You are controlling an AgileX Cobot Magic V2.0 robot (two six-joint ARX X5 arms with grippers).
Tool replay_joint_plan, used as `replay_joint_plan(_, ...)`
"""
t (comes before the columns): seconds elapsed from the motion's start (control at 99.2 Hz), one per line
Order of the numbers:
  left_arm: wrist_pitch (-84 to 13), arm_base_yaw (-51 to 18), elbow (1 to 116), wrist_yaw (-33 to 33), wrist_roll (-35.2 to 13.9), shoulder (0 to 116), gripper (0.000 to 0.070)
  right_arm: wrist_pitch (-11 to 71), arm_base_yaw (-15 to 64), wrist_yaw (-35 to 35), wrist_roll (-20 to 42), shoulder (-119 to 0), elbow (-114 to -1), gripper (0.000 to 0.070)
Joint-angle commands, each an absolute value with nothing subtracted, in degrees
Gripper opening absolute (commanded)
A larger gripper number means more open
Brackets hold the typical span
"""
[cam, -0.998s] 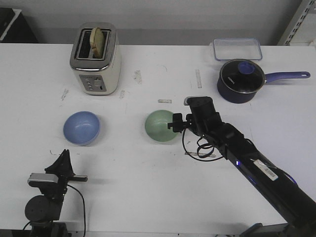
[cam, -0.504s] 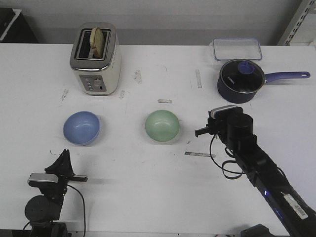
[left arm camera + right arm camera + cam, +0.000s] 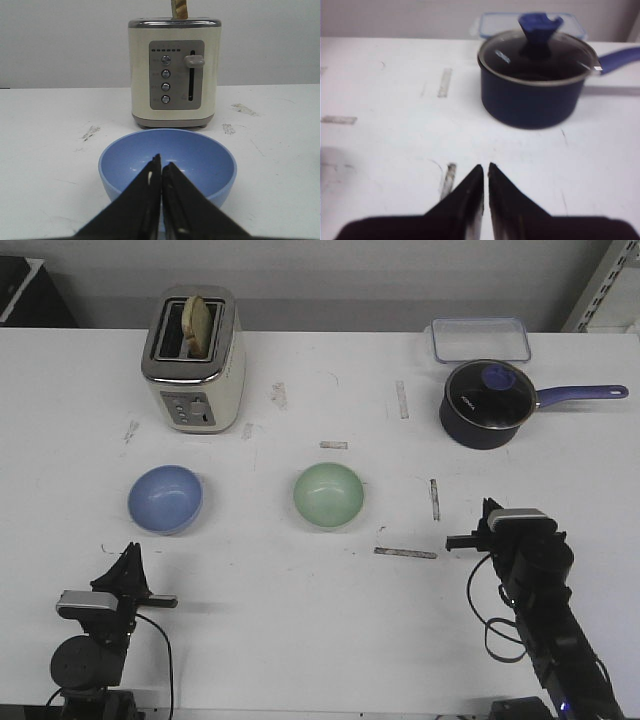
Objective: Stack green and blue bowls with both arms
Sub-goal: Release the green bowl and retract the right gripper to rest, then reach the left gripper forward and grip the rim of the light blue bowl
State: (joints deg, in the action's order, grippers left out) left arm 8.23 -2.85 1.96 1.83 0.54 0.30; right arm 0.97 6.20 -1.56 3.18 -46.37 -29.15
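Both arms are black. The left arm [image 3: 92,640] carries a silver-grey camera block and a thin black cable; the right arm [image 3: 535,600] likewise, with looping cables. Tapered black fingers [image 3: 145,200] show pale scuffs.

blue bowl [image 3: 167,165], toaster [image 3: 174,72] behind, jaws closed

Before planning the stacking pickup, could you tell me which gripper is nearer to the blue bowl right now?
Left. The left gripper sits shut just short of the blue bowl, pointing at it. The right gripper is across the table, to the right of the green bowl, facing the saucepan.
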Motion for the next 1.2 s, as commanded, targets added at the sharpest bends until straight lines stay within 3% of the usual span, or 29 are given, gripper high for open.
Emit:
replay_joint_plan(0.0, 9.1, -2.8, 0.7, 2.2, 0.6, 0.2, 0.0001, -0.2, 6.0, -1.5, 2.9, -43.9, -27.4, 0.0006)
replay_joint_plan(0.232, 9.1, -2.8, 0.7, 2.2, 0.6, 0.2, 0.0001, 0.5, 5.8, -1.5, 2.9, -33.8, -21.6, 0.0006)
replay_joint_plan(0.695, 9.1, -2.8, 0.7, 2.2, 0.6, 0.2, 0.0001, 2.1, 5.8, -1.5, 2.9, -17.5, -21.5, 0.0006)
replay_joint_plan(1.189, 9.1, -2.8, 0.7, 2.2, 0.6, 0.2, 0.0001, 2.1, 5.8, -1.5, 2.9, -12.3, -21.5, 0.0006)
